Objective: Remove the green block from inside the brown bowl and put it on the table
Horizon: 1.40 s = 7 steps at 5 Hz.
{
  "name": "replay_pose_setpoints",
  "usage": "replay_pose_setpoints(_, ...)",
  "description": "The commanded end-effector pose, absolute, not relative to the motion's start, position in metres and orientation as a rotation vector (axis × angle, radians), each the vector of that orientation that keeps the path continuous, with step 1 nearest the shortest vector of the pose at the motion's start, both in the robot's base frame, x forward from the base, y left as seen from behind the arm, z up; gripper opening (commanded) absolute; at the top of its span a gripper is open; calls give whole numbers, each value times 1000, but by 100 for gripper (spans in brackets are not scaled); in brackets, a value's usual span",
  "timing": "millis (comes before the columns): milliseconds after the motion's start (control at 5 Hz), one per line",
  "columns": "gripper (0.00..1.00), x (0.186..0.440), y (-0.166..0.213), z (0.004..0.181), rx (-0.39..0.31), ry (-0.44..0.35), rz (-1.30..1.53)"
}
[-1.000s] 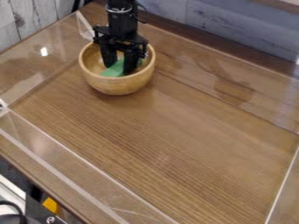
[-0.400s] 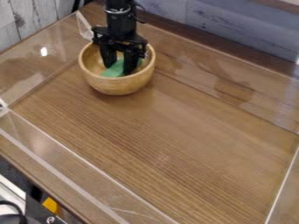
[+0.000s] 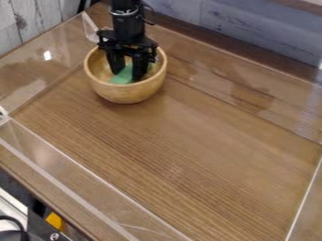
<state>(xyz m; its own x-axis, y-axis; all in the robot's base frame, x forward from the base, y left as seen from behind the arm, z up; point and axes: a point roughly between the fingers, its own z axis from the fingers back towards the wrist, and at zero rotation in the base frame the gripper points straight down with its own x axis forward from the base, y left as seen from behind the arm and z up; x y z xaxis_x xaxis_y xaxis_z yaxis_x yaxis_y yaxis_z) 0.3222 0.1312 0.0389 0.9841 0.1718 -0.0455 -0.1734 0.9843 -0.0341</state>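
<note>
Green block inside brown bowl, below pincer, partly hidden; long axis slanting, lower-left to upper-right. Pincer open; grip on block unclear. Bowl on tabletop.

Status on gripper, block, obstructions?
Gripper open, down in the bowl. Green block still inside brown bowl, not on table yet. Bowl wall surrounds block; gripper partly hides it, grip unconfirmed.
</note>
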Motion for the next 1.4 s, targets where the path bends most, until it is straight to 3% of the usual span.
replay_pose_setpoints(0, 0, 323, 136, 60, -27, -15, 188)
replay_pose_setpoints(1200, 0, 319, 131, 79, -43, -61, 205)
